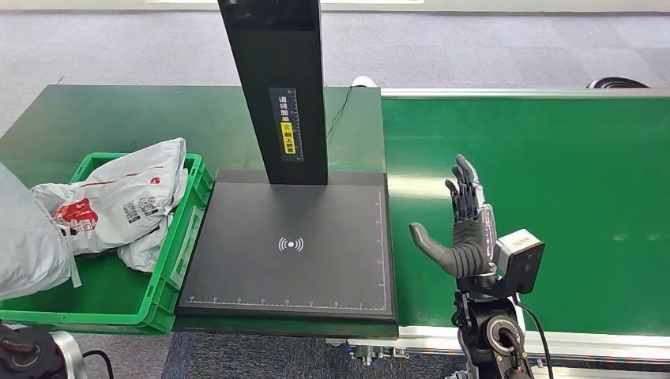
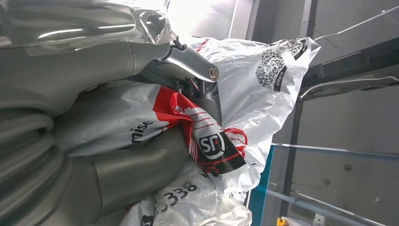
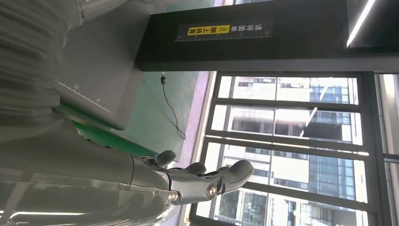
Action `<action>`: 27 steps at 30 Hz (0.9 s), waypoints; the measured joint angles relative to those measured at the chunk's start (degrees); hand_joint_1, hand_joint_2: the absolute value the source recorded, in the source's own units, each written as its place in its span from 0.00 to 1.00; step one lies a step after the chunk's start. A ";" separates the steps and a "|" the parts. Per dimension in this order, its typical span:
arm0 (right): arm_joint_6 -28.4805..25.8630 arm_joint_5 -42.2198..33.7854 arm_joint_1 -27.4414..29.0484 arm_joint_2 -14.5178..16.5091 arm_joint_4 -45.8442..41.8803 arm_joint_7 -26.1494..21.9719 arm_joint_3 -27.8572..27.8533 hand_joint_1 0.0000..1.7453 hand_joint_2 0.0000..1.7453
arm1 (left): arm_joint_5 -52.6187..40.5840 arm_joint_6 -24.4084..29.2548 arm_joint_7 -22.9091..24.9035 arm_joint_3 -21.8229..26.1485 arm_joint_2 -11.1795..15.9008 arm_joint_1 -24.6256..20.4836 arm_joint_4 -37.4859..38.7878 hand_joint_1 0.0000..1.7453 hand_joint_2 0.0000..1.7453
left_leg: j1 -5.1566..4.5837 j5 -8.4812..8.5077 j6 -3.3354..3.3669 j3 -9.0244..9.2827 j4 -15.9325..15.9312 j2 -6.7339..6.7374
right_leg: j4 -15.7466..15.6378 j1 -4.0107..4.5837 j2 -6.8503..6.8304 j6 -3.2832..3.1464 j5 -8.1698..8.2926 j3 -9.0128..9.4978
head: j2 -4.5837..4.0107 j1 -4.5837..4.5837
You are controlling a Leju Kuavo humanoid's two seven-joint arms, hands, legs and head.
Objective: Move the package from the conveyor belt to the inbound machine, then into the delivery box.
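Note:
A white plastic package point(image 1: 118, 201) with red print lies in the green delivery box point(image 1: 170, 268) at the left. Another white package, held up by my left hand, shows at the left edge. In the left wrist view my left hand point(image 2: 117, 61) grips this other package point(image 2: 263, 94), with the thumb under it and a finger over its red band. My right hand point(image 1: 466, 229) stands upright and open over the green conveyor belt point(image 1: 553, 181), just right of the inbound machine's black plate point(image 1: 292, 260). In the right wrist view the fingers of that hand point(image 3: 202, 181) hold nothing.
The machine's black column point(image 1: 276, 87) rises from the back of the plate. A second white bag point(image 1: 146, 249) lies under the package in the box. The dark green table point(image 1: 118, 118) extends behind the box. The belt's metal rail point(image 1: 600, 343) runs along the front.

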 joint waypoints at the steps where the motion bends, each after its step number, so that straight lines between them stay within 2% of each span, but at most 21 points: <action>1: 0.00 0.00 0.01 0.00 -0.01 0.01 0.00 0.00 1.00 | -0.35 0.70 0.00 0.14 0.00 -0.06 0.01 1.00 1.00 | 0.00 0.00 0.00 0.00 0.00 0.00 | 0.00 0.00 0.00 0.00 0.00 0.00 | 0.00 0.00; 6: -0.05 0.09 0.42 0.01 -0.31 0.35 -0.24 0.00 1.00 | -7.18 10.02 0.00 1.96 0.55 -1.76 0.99 1.00 1.00 | 0.01 0.00 0.00 0.01 0.00 -0.01 | 0.00 0.01 0.00 0.00 0.00 -0.01 | 0.00 0.00; 10: -0.18 0.66 0.92 0.17 -0.72 0.82 -0.39 0.00 1.00 | -12.84 16.11 0.76 1.97 2.79 -3.71 4.86 1.00 1.00 | 0.01 0.01 0.00 0.03 0.00 -0.01 | 0.00 0.02 0.00 0.00 0.00 -0.01 | 0.00 0.00; 14: -0.37 1.59 1.76 0.60 -1.34 0.93 -0.50 0.00 1.00 | -19.18 17.16 7.95 -0.98 5.90 -5.64 11.01 1.00 1.00 | 0.01 0.02 0.00 0.05 0.01 -0.03 | 0.00 0.01 -0.01 0.00 0.00 0.00 | 0.00 0.00; 18: -0.08 2.32 1.98 1.34 -1.63 1.15 -0.56 0.00 1.00 | -28.48 17.29 16.07 -6.16 9.10 -10.00 21.82 1.00 1.00 | 0.00 0.07 0.01 0.06 0.02 -0.01 | 0.00 0.00 0.00 -0.01 0.03 0.03 | 0.00 0.01; 22: 0.10 2.59 2.01 1.66 -2.13 1.66 -0.67 0.00 1.00 | -37.62 19.15 20.87 -10.22 13.47 -15.72 34.57 1.00 1.00 | 0.00 0.10 0.01 0.15 0.03 0.01 | 0.01 0.01 0.01 -0.03 0.06 0.02 | 0.00 0.00; 27: 0.54 2.39 1.47 1.66 -2.22 2.03 -0.97 0.00 1.00 | -45.10 18.51 24.91 -14.90 18.41 -23.18 50.39 1.00 1.00 | 0.02 0.17 -0.04 0.38 0.03 -0.01 | 0.03 0.03 0.01 -0.05 0.07 -0.01 | 0.00 0.01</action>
